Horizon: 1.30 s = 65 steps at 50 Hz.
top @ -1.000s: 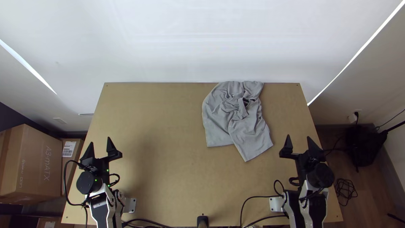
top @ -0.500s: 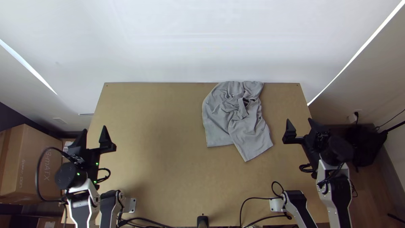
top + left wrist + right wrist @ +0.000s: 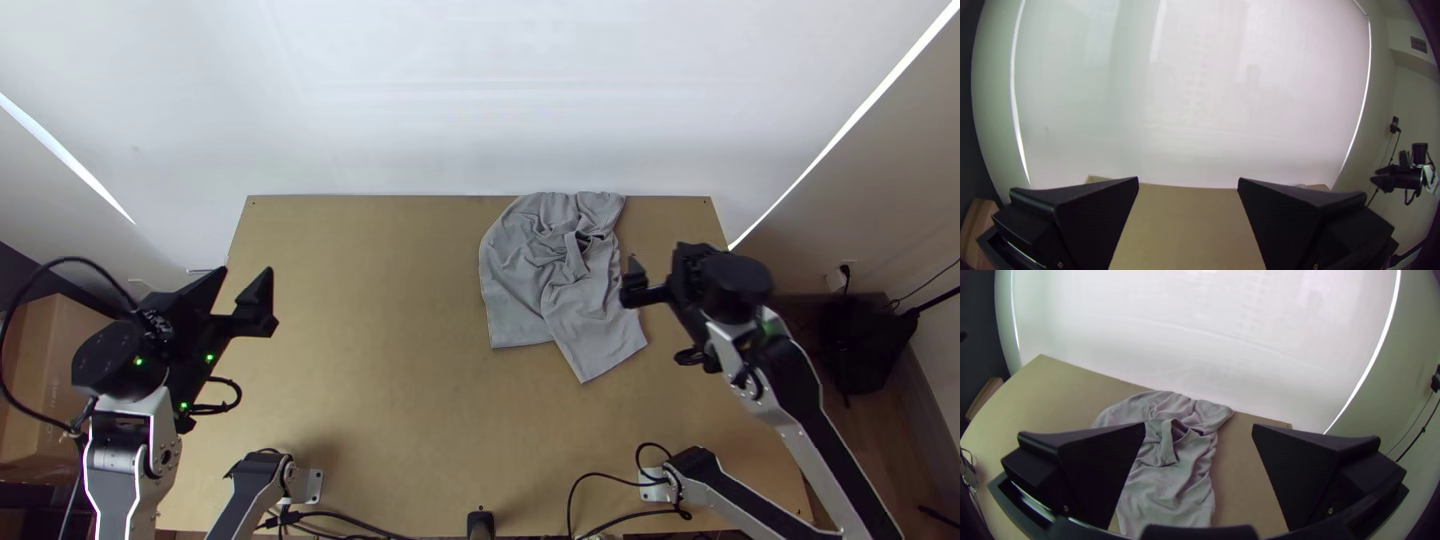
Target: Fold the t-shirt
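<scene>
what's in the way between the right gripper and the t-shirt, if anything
Nothing visible: the right gripper is open, and the bunched grey t-shirt shows between its fingers, lying on the table.

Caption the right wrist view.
Bunched grey t-shirt on the wooden table, seen past the open right gripper.

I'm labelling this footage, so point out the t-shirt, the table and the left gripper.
T-shirt [image 3: 565,290]: top view, its rumpled middle.
Table [image 3: 400,380]: top view, bare tabletop.
Left gripper [image 3: 245,271]: top view, midway between its fingertips.
</scene>
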Each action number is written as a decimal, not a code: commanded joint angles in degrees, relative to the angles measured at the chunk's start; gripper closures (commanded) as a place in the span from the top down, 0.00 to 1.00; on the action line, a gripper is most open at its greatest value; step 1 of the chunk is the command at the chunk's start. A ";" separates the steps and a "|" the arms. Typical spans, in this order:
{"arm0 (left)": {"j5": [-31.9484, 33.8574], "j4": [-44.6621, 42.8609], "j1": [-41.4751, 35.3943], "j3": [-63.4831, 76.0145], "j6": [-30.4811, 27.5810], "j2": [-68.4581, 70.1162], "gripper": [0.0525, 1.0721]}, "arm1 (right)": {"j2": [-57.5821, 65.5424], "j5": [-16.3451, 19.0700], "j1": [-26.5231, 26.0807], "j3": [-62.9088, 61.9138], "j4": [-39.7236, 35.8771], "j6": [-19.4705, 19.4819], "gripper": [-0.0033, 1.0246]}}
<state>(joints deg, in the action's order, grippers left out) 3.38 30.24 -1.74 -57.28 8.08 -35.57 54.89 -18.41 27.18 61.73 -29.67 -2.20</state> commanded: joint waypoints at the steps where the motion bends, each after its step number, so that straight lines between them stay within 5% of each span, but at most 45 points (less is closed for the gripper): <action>1: -0.21 4.57 -2.48 -3.98 2.73 -4.07 0.96 | 4.87 -2.33 3.76 4.89 -1.27 3.34 0.96; 14: -0.30 21.18 -4.41 -10.58 8.71 -16.46 0.96 | 17.70 -1.80 8.86 14.38 -9.35 13.01 0.94; 27: 0.05 18.72 -8.02 -7.41 11.79 -17.25 0.96 | 30.62 0.05 10.17 22.64 -18.14 16.96 0.95; 48: -0.04 12.12 -11.71 -5.21 11.35 -18.13 0.96 | 40.64 5.67 8.94 23.26 -18.93 21.62 0.94; 60: -0.04 10.28 -11.97 -4.16 11.44 -18.57 0.96 | 46.53 6.90 7.80 23.96 -19.90 23.91 0.86; 65: -0.12 10.01 -11.97 -3.81 11.35 -18.48 0.96 | 48.82 6.99 7.10 24.49 -19.99 24.52 0.74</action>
<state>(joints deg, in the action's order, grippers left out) 3.38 41.21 -13.41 -62.02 18.50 -53.76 101.19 -11.92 35.11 84.44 -48.82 20.45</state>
